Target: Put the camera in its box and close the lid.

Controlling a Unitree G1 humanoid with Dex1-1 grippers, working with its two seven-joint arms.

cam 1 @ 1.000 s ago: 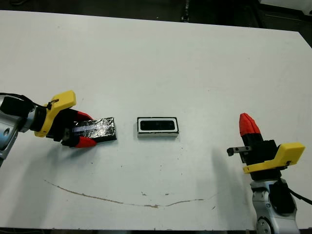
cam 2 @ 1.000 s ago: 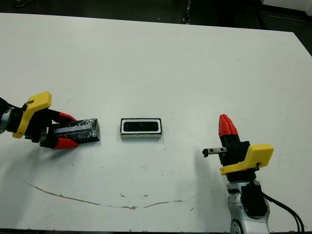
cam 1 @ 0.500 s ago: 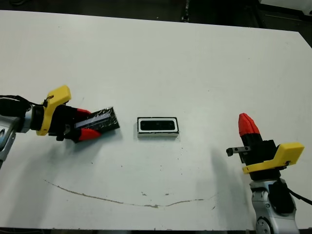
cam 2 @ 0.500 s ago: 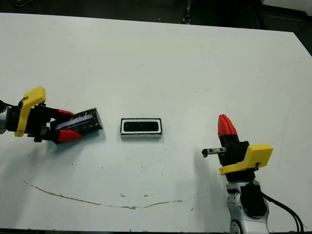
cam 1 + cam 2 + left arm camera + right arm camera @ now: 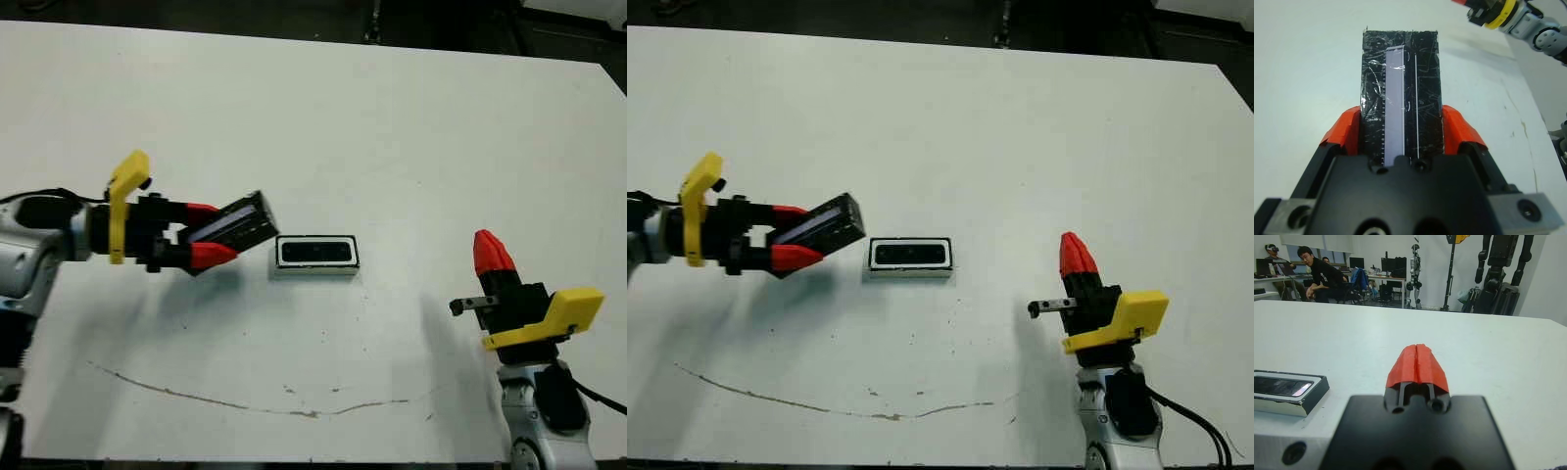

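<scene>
Half of the task is judged done: the camera (image 5: 317, 252) is seen lying in the box (image 5: 315, 270), while the lid (image 5: 238, 223) is pinched in the left gripper (image 5: 208, 233) just beside it, and the right gripper (image 5: 492, 255) is pressed together, well apart.

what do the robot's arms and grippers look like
Each gripper, left gripper and right gripper, has two red-tipped fingers on a black body with a yellow bracket behind. The forearms are silver-grey metal, with black cables trailing from the wrists.
</scene>
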